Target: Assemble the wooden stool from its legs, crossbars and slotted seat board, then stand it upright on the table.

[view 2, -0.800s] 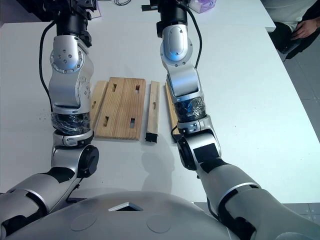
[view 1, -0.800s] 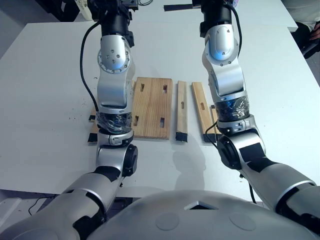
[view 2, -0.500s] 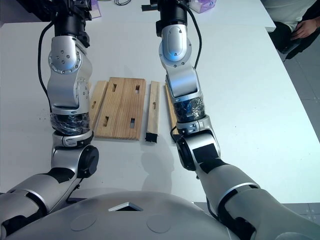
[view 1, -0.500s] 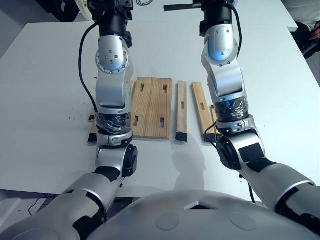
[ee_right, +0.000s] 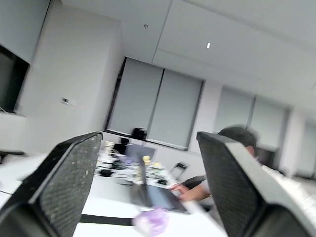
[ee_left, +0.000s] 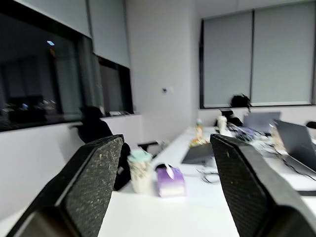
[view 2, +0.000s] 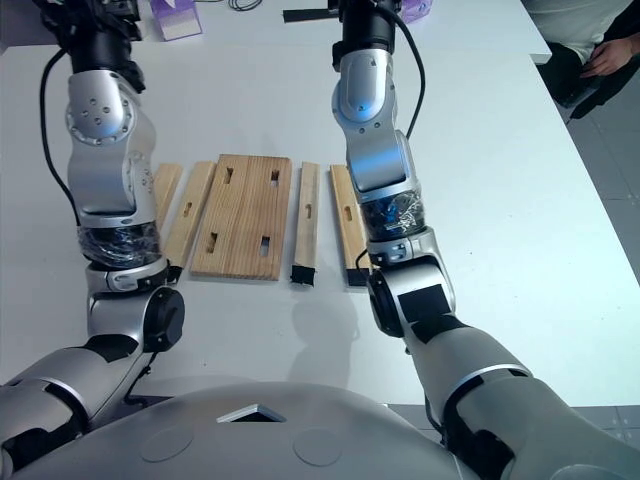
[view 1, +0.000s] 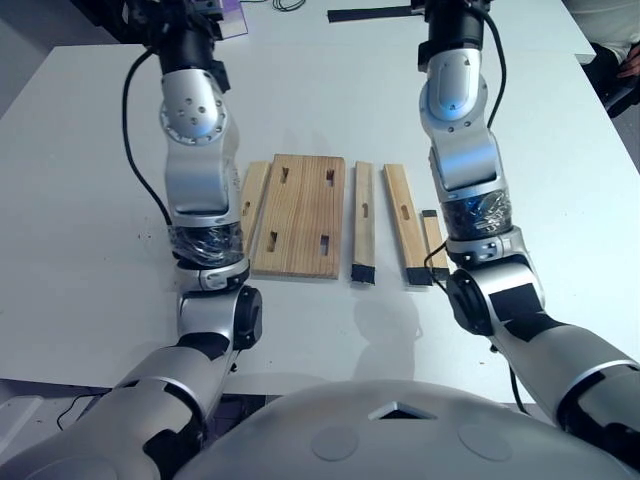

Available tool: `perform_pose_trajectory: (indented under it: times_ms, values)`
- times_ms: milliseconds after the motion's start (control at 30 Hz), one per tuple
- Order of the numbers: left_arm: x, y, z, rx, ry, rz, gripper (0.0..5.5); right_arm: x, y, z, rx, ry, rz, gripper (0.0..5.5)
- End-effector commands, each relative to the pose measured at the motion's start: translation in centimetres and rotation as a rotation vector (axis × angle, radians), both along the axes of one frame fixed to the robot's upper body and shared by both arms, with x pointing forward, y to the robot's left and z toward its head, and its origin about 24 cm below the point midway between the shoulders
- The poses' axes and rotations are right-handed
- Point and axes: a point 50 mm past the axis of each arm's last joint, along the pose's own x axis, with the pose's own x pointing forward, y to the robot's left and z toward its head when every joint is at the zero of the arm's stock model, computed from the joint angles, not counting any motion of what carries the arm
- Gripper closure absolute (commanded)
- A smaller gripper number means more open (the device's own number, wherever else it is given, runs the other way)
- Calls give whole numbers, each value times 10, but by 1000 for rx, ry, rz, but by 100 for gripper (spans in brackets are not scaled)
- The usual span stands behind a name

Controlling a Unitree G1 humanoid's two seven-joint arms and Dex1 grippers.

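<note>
Two robot arms reach out over a white tabletop [view 1: 80,150] where the stool's parts lie flat and unassembled. The slotted seat board [view 1: 298,215] lies in the middle with its four slots facing up. Just beside it on the robot's left lies a wooden strip [view 1: 254,195]. A further strip [view 2: 163,188] lies beyond that, close to the left forearm. On the robot's right lie a slotted leg [view 1: 362,222], a second slotted leg [view 1: 402,222] and a short crossbar [view 1: 435,243]. These three lie side by side with narrow gaps, the crossbar close under the right forearm. The left hand [ee_left: 167,140] and the right hand [ee_right: 148,136] are both raised and aimed out across the room, fingers apart and holding nothing.

Nothing is joined yet, so the risks appear to lie in the first pick. Because the parts lie flat and close together, fingers coming down on one could nudge its neighbour out of line. They could also fail to catch a thin edge. Both forearms stand right over the outer pieces, so lowering either arm could sweep a strip or the crossbar toward the near edge of the tabletop. A leg pressed into a slot at a tilt would probably jam, or push the loose board along instead of seating.
</note>
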Motion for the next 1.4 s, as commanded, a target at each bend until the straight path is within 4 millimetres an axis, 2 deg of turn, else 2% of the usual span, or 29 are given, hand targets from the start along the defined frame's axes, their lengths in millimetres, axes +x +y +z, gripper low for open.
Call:
perform_pose_trajectory:
  times_ms: [33, 233, 367, 500, 633, 767, 867, 933, 1067, 1133, 1233, 1400]
  values:
    - [-2, 5, -18, -37, 54, 19, 223, 5, -8, -20, 64, 147, 34, 196]
    - [-10, 3, -30, -76, 67, -44, 223, 8, -4, -18, 144, 211, 111, 196]
    - [-13, 3, -31, -93, 52, -83, 223, 7, -4, -19, 118, 205, 79, 196]
    - [-12, 5, -32, -80, 59, -43, 223, 6, -3, -24, 64, 203, 70, 196]
    - [-12, 3, -29, -121, 38, -114, 223, 6, -2, -23, 76, 211, 89, 196]
    - [-16, 7, -31, -120, 31, -92, 165, 4, 3, -21, 77, 192, 132, 196]
    - [-15, 15, -35, -95, 64, -106, 165, 2, 1, -22, 76, 190, 129, 196]
    - [-16, 27, -41, -44, 119, -138, 165, 1, -1, -21, 63, 184, 135, 196]
    - [-27, 74, -62, 32, 288, -222, 165, -1, -9, -22, 102, 196, 135, 196]
    - [-36, 103, -76, -22, 396, -242, 165, -2, -14, -25, 131, 207, 122, 196]
    - [-50, 135, -89, -26, 497, -267, 165, -4, -16, -27, 150, 212, 115, 196]
    - [-73, 173, -114, -71, 662, -290, 165, -6, -17, -28, 125, 203, 110, 196]
